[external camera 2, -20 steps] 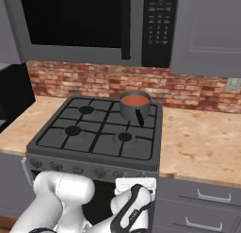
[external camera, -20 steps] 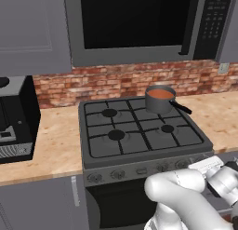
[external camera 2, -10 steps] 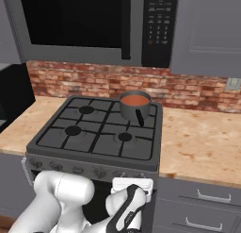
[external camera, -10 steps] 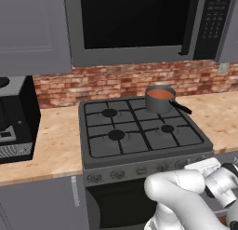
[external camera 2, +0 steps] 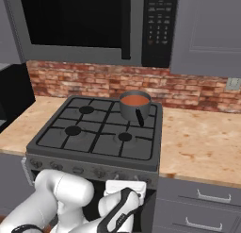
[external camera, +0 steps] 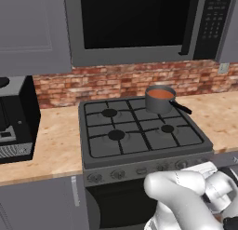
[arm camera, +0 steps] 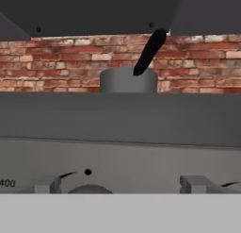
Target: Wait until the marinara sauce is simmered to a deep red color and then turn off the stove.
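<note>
Marinara sauce [external camera: 160, 93] sits in the grey saucepan [external camera 2: 135, 108] on the rear right burner of the stove [external camera: 139, 131], black handle [external camera 2: 140, 117] pointing toward the front. Colour reads orange-red, not deep red by my judgement, so I wait.

My gripper [external camera 2: 123, 213] is low in front of the stove's knob row [external camera 2: 89, 170], just beside the front panel. My fingers are wide apart; both tips are visible.

Risks:
- cutting the flame too soon on a colour call
- several near-identical knobs side by side; from this close I could turn the wrong 1
- the hand camera sees the pan only from the side [arm camera: 128, 81], so sauce colour must come from the base cameras

Readable text: "400" on the panel [arm camera: 7, 183]. Microwave keypad [external camera 2: 158, 20] is too blurred to read
</note>
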